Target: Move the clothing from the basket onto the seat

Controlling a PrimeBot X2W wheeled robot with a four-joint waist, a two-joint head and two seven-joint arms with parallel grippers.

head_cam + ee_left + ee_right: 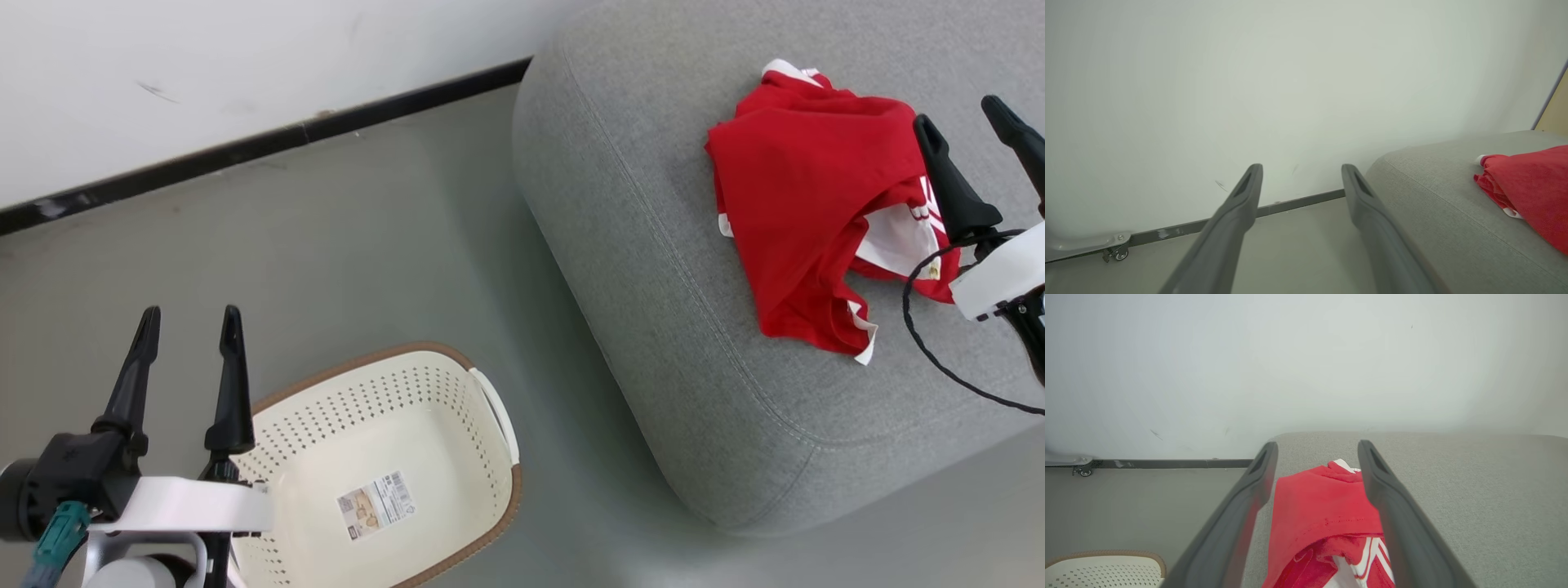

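The red clothing with white trim lies crumpled on the grey seat. My right gripper hangs open just over the clothing's right side; in the right wrist view the red fabric shows between its spread fingers, which do not pinch it. The cream basket with a brown rim stands on the floor at the lower left, with nothing inside but a paper label. Open too, my left gripper is held above the basket's left edge. The left wrist view shows the clothing on the seat.
A white wall with a dark baseboard runs behind the grey floor. A black cable loops from my right wrist over the seat. A small castor sits by the baseboard at the far left.
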